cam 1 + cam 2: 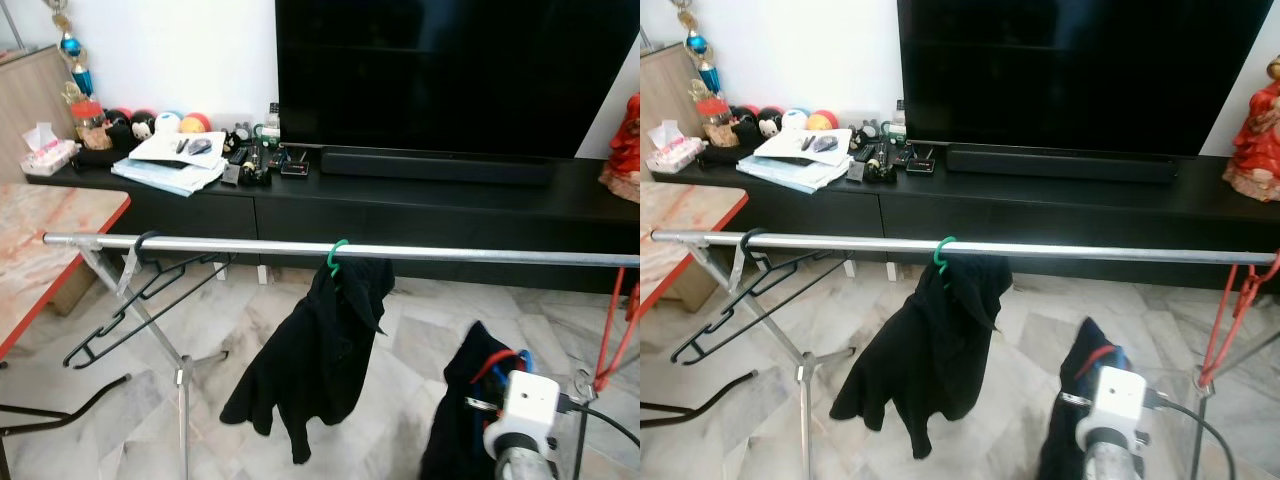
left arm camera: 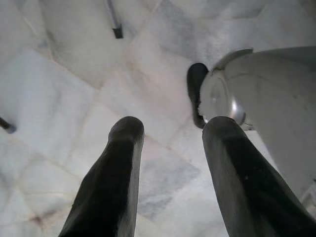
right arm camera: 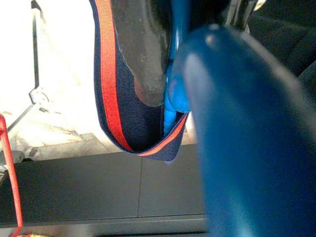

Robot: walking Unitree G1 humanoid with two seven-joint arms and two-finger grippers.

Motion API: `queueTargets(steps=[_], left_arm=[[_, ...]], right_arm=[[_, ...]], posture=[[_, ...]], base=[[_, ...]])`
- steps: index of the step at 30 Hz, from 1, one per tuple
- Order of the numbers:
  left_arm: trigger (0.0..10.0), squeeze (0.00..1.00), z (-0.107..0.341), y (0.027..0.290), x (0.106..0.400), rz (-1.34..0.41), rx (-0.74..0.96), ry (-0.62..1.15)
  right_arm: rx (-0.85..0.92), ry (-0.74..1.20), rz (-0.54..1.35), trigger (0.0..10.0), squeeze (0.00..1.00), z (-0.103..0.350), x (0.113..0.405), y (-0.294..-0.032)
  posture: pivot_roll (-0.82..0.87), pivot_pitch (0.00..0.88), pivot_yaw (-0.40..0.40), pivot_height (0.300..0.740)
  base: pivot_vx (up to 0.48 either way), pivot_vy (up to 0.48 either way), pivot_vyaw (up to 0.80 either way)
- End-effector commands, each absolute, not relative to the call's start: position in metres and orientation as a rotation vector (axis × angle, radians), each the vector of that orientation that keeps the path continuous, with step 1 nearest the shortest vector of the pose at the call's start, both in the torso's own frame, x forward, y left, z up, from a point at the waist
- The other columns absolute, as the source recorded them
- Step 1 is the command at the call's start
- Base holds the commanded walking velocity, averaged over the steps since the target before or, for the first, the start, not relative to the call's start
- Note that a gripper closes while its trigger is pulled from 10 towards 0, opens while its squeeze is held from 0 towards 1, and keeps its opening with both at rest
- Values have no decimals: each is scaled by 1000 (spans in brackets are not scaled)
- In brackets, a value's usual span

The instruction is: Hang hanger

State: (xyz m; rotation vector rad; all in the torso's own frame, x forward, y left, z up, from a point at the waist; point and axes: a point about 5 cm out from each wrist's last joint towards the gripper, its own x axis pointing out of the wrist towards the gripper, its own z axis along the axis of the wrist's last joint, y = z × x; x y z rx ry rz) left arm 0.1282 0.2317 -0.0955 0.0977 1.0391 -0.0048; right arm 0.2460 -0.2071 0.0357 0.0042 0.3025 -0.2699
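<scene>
We are in a living room with a pale marble floor (image 1: 420,330), a long black TV bench (image 1: 420,200) at twelve o'clock and a big dark television (image 1: 450,70) above it. Across the middle runs a silver clothes rail (image 1: 480,253), from nine o'clock to three o'clock. On it hang an empty black hanger (image 1: 140,300) near the nine o'clock end, a black hooded garment (image 1: 315,350) on a green hanger (image 1: 337,255) at the centre, and a red hanger (image 1: 615,330) at the three o'clock edge.

The task's thing sits low at five o'clock: a blue hanger (image 3: 175,94) carrying a dark navy garment with red stripes (image 1: 465,410), held up in front of our right arm, below the rail. In the right wrist view the right gripper (image 3: 170,84) looks clamped on the blue hanger, one black finger (image 3: 140,49) pressed against it, though the close blur makes us hedge on exactly where the grip lies. Our left gripper (image 2: 170,148) hangs idle over the floor, its fingers apart and holding nothing.

We judge the load light but floppy: the cloth will sway and drag, while the plastic hanger is stiff and rather slippery. The best hold is just under the hook, at the neck, so the hook stays free to go over the bare rail between four and three o'clock of the green hanger.
</scene>
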Motion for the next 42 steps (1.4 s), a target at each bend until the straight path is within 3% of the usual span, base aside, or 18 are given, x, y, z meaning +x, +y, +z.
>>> queueTargets(steps=[1, 13, 42], left_arm=[[10000, 0, -97, 228, 125, -22, 95, 1048], [10000, 0, -99, 220, 126, -27, 90, 1051], [10000, 0, -98, 228, 123, -19, 90, 1049]], right_arm=[[-14, 287, -292, 10000, 0, 39, 245, -215], [-17, 292, -289, 10000, 0, 39, 245, -215], [-38, 330, -272, 10000, 0, 33, 246, -214]], posture=[[97, 7, -10, 740], [98, 8, -12, 740], [107, 0, -15, 740]], base=[[-266, 0, 0], [-265, 0, 0], [-269, 0, 0]])
